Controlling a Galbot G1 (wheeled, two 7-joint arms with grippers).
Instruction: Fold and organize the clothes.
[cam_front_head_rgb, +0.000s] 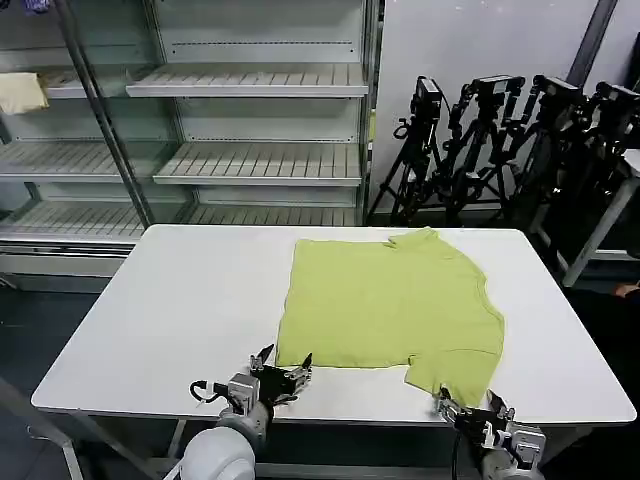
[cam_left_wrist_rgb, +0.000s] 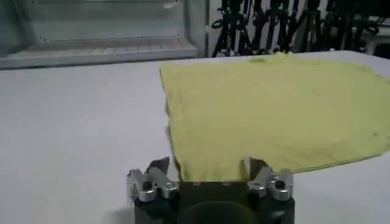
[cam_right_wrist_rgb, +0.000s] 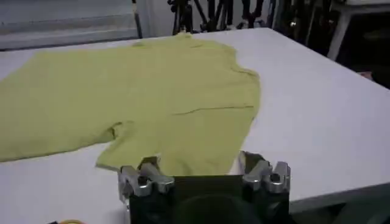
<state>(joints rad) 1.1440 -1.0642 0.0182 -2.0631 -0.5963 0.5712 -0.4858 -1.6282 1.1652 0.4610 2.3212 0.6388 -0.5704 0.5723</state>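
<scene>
On white table (cam_front_head_rgb: 180, 300), ahead of robot: lime yellow-green T-shirt (cam_front_head_rgb: 390, 305) spread flat, partly folded, lying on table's right half; one short sleeve (cam_front_head_rgb: 455, 370) reaching toward table's near edge. Behind table: shelving unit (cam_front_head_rgb: 250, 120) and cluster of black tripods (cam_front_head_rgb: 500, 140). Left gripper (cam_front_head_rgb: 283, 368) at table's near edge, fingers spread wide, holding nothing, just short of shirt's near left corner. Right gripper (cam_front_head_rgb: 470, 408) at table's near edge, jaws wide apart, empty, just before sleeve hem.
</scene>
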